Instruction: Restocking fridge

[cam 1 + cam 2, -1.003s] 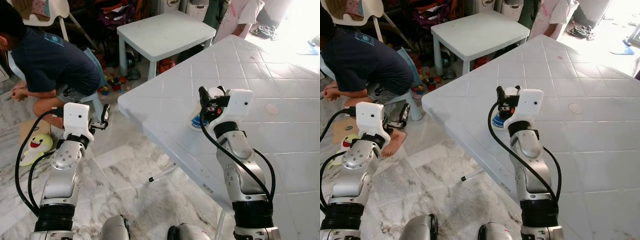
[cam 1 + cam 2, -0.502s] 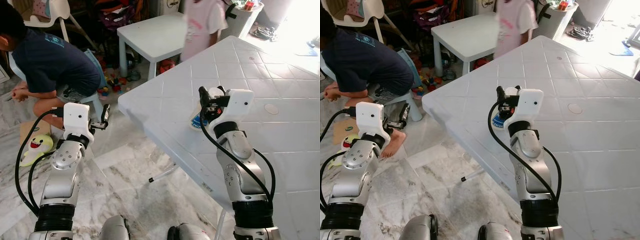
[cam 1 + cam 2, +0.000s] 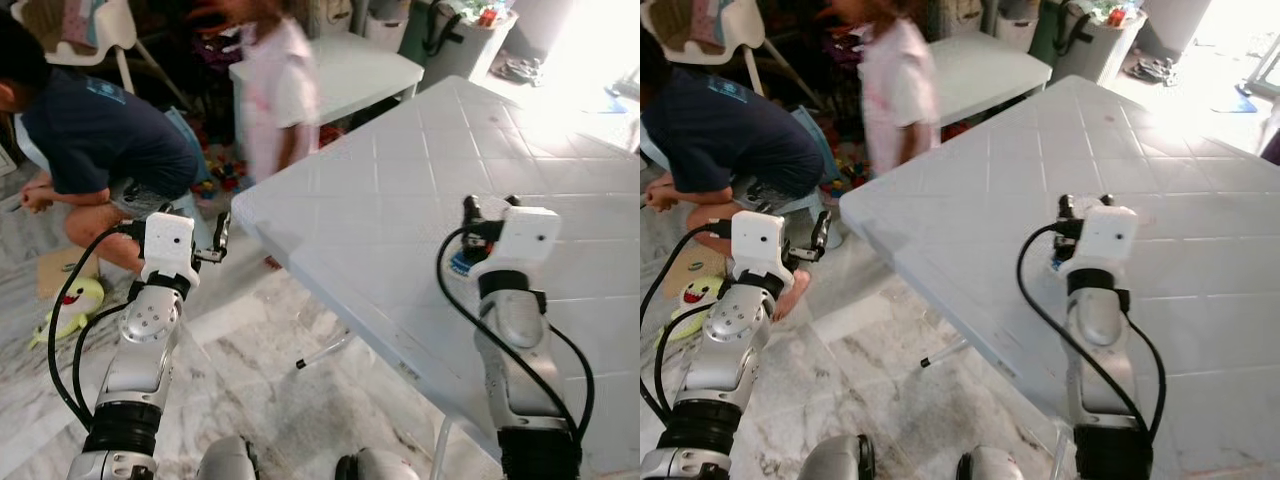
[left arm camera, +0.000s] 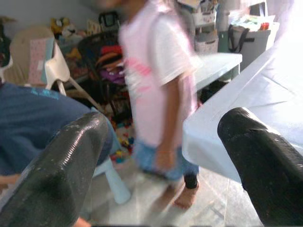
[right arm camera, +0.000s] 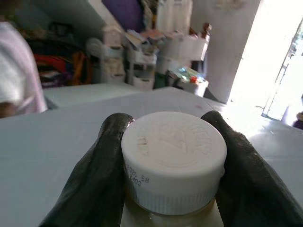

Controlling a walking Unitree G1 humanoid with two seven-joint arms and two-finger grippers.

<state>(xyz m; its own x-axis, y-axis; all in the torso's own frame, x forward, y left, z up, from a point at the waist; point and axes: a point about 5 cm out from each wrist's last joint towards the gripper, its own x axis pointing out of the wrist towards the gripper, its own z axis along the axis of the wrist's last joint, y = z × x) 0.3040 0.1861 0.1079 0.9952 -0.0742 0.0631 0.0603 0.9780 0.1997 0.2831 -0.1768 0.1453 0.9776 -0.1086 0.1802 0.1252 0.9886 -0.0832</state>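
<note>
A white-capped jar [image 5: 173,160] with a blue label is pinched at the cap between the right gripper [image 5: 170,165]'s two black fingers, held over the big white tiled table [image 3: 400,180] at centre-right of the head view. The left gripper [image 4: 161,161] is held out at mid-left with its fingers spread wide on nothing. A blurred person in a pink shirt [image 3: 272,95] is seen at the table's far corner, upper centre, and another in a dark blue shirt [image 3: 95,130] is crouched upper left.

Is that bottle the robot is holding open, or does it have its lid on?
Lid on. The right gripper has a black finger on each side of the bottle's white cap, which sits squarely on top.
</note>
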